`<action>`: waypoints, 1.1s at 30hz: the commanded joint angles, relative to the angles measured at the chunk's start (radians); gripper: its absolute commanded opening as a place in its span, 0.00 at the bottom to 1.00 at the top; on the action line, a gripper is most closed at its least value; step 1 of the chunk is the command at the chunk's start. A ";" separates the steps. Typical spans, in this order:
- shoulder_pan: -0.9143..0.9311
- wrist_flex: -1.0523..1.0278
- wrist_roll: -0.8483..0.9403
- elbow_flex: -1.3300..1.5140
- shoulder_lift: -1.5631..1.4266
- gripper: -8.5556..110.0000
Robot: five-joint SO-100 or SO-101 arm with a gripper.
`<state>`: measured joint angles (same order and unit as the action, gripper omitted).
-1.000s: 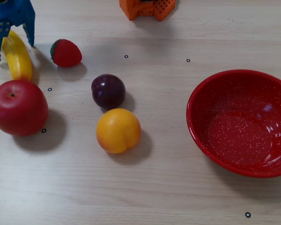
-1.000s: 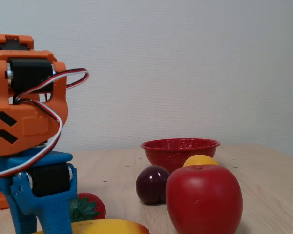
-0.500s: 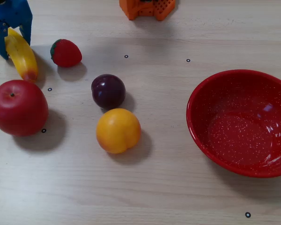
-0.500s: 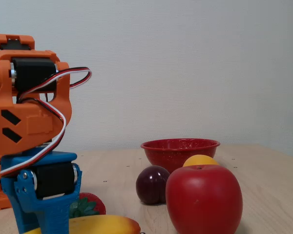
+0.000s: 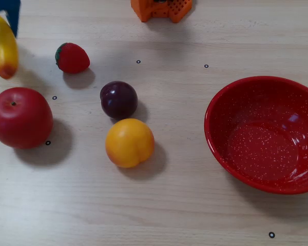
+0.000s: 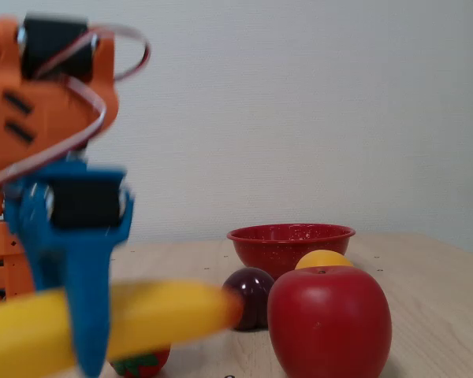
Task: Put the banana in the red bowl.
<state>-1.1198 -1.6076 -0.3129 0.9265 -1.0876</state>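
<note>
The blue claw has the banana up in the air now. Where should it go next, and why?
Probably sideways toward the red bowl, staying high. The gripper is shut on the banana, which hangs clear of the table in the low fixed view. The bowl is empty and sits across the table, and the strawberry, plum and apple lie near that path, so carrying it high should clear them.

five fruits – one red bowl point(image 5: 267, 134), perhaps

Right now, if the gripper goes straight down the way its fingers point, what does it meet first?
The gripper, shut on the banana, would probably meet bare table beside the strawberry; depth is unclear.
</note>
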 commanded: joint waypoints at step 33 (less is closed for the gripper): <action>1.480 -0.055 0.612 -0.146 -0.624 0.07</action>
<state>0.3191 -1.7150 0.2761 0.8237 -1.6659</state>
